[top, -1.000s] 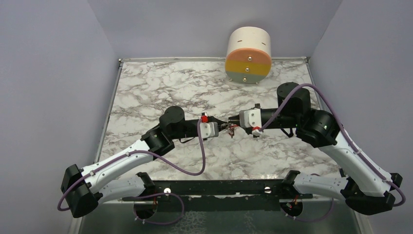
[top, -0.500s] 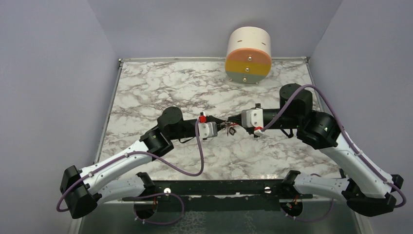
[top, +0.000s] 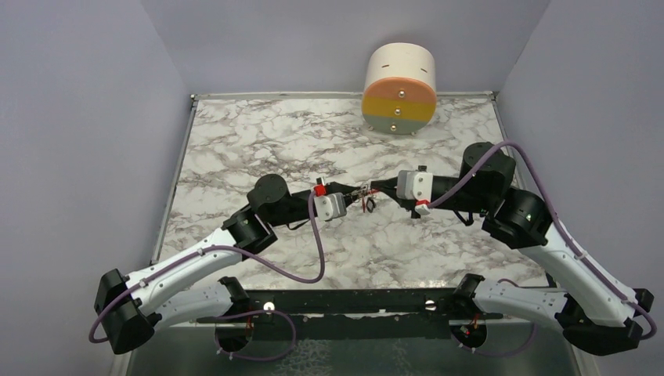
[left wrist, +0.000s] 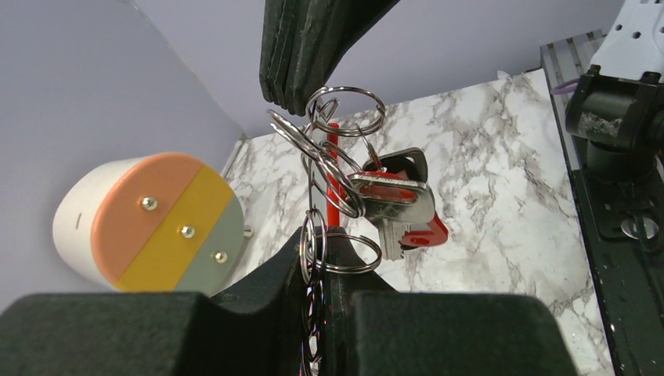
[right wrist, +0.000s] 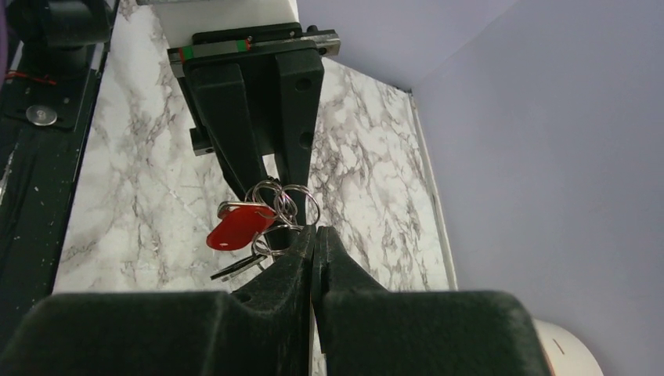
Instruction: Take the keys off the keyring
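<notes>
Left gripper [left wrist: 317, 274]: clamped on the chain rings of the keyring [left wrist: 329, 172].
Right gripper [right wrist: 315, 239]: pinched tight on the keyring's end ring, tip to tip with the left gripper.
Keys [left wrist: 391, 200]: dangling off the rings between both tips, above mid-desk.
Desk [top: 235, 133]: marble edges well apart from the bundle.
Far edge: striped drum [top: 399, 90] against the wall.

The left arm [top: 196, 258] and the right arm [top: 575, 262] both stretch forward with elbows bent outward and forearms angled in toward each other. Their hands meet almost tip to tip. The left hand [top: 354, 193] has its fingers pinched close together. The right hand [top: 377, 189] is clamped fully, fingers pressed flat together.
</notes>
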Motion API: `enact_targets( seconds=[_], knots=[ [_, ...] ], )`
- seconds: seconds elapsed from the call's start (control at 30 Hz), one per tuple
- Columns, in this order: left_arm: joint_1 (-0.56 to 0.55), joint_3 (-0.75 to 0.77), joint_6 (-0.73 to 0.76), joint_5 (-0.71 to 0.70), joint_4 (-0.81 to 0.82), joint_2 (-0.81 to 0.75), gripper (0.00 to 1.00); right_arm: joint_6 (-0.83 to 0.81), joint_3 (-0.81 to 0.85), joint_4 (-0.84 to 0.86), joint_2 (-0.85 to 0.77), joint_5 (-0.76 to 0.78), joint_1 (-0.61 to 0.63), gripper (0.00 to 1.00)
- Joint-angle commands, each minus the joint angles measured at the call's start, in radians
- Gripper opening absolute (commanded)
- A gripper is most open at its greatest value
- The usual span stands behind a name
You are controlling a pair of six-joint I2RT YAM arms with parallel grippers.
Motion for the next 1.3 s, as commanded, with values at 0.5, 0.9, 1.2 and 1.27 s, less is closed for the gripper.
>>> enact_targets(
  seconds=[0.5,0.9,1.2,1.27],
  knots=[
    [-0.003,0.026,0.008,-0.023,-0.008,0.004,0.0,0.028,-0.046,0.205,-0.083,0.168,0.005,0.21],
    [-0.002,0.086,0.142,0.001,-0.245,0.042,0.0,-0.047,0.045,-0.029,0.008,-0.029,0.004,0.21],
    [-0.001,0.085,0.152,0.02,-0.253,0.025,0.0,-0.061,0.099,-0.158,0.093,-0.049,0.005,0.22],
    [-0.002,0.089,0.164,0.019,-0.268,0.025,0.0,-0.071,0.109,-0.183,0.098,-0.053,0.004,0.22]
  ],
)
